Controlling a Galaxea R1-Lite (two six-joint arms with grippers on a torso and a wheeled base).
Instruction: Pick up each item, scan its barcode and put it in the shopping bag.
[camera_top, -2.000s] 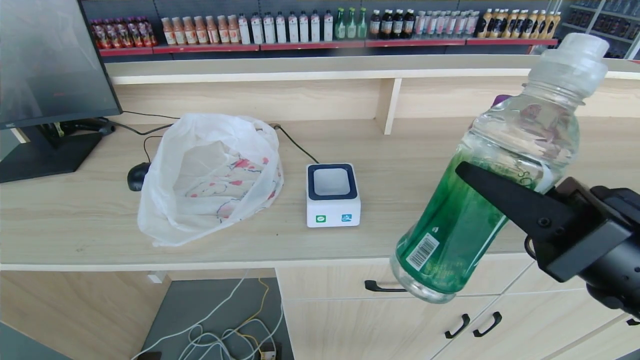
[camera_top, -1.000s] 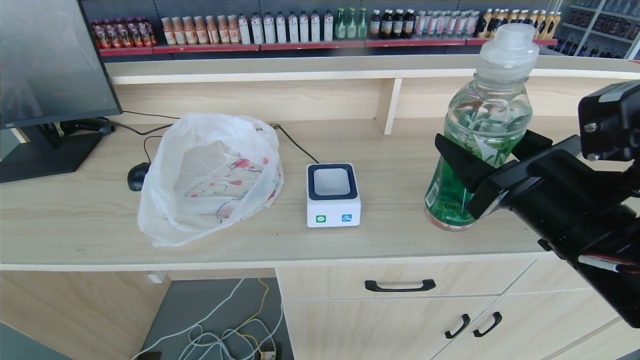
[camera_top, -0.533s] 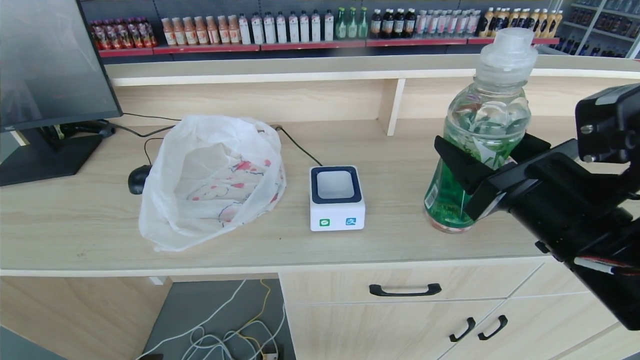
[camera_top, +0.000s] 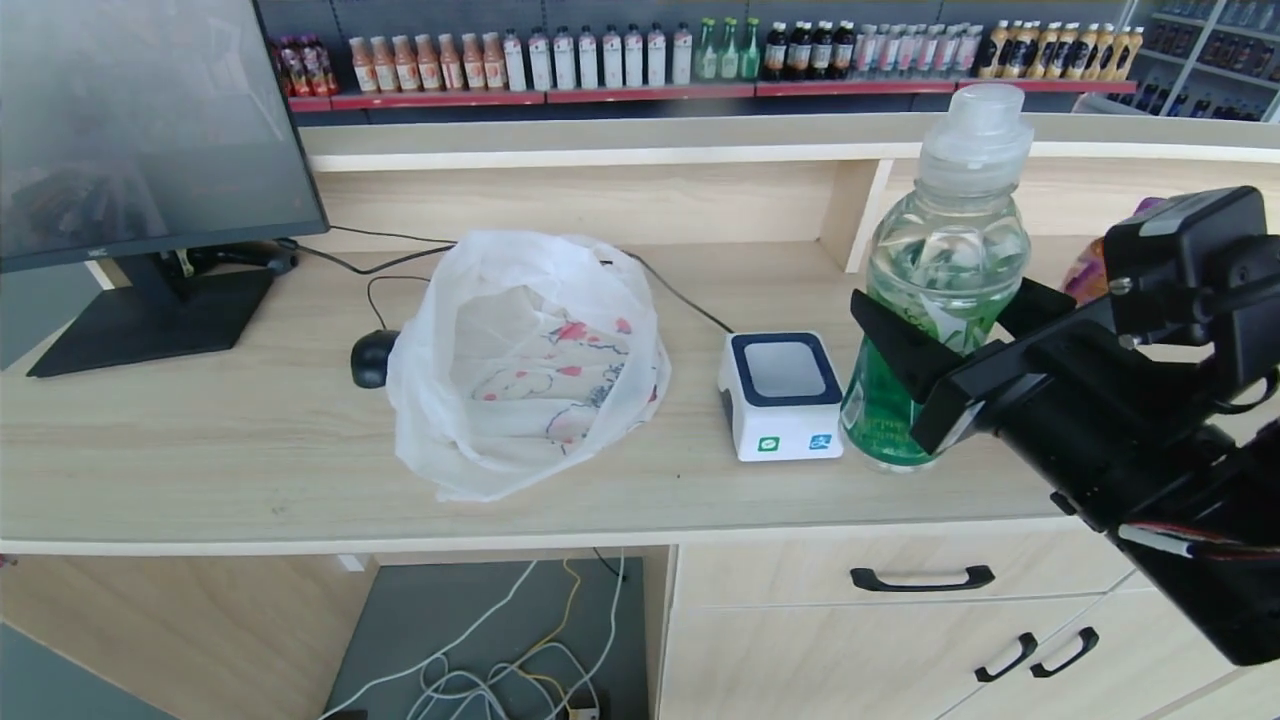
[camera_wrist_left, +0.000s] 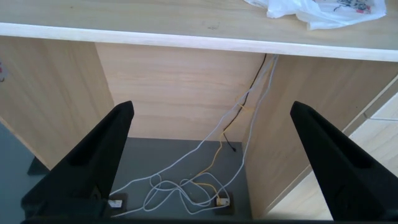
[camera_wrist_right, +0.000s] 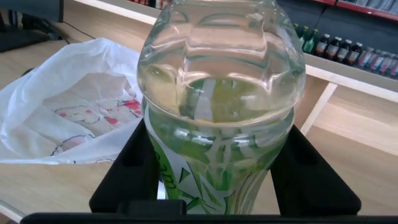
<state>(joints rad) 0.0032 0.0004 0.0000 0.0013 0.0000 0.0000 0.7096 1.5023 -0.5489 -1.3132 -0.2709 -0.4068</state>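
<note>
One-armed work right now: right gripper (camera_top: 945, 305) closed around the green drink bottle (camera_top: 935, 300), fingers (camera_top: 890, 345) either side of the label, bottle upright and just beside the scanner (camera_top: 785, 395) on the counter (camera_top: 200, 450). Best to lift a touch, swing over the scanner's glass window, then roll the wrist to turn the barcode down toward it. Take it slow: liquid inside, round wall, likely to twist in the grip. Hold steady over the window, then on to the shopping bag (camera_top: 530, 360), mouth gaping, beyond the scanner on its other side. Left gripper (camera_wrist_left: 211, 124) spread wide, holding nothing, out past the counter edge. Barcode seen only edge-on, at the bottle's lower left side. Hard to tell whether resting on the counter or hanging just above. Bag's contents lost behind crumpled plastic.
</note>
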